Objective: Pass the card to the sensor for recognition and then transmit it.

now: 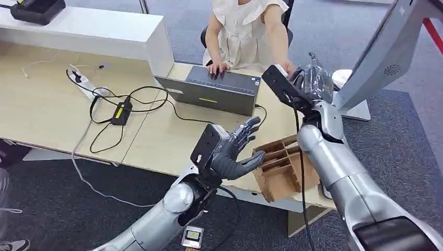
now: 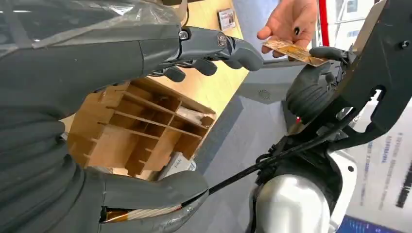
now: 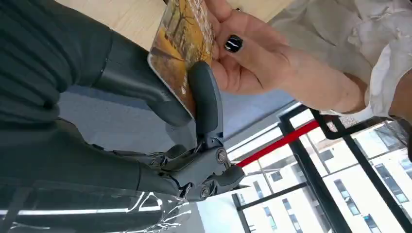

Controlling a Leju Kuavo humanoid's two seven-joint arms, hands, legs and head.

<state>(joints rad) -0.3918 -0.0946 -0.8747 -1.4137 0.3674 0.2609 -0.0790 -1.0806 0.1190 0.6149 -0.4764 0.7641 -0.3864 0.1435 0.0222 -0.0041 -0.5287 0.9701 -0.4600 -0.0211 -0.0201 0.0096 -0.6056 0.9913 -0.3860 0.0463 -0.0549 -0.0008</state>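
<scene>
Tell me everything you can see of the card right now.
The card is a thin, flat, stiff-looking rectangle with rounded corners, printed in orange and yellow, seemingly a tree scene. The right hand pinches it between thumb and a dark finger, up in the air beyond the table's far edge. A person's hand touches its other end from the opposite side. In the left wrist view it appears edge-on, slightly tilted.

1. A light wooden table [image 1: 47, 104] carried everything, with a white raised block [image 1: 104, 36] along its far side.
2. A grey laptop sat near the far edge.
3. A white power strip [image 1: 86, 83] and a black adapter [image 1: 121, 112] lay among looping black cables [image 1: 141, 97].
4. A cardboard divider tray [image 1: 282, 167] rested at the near edge.
</scene>
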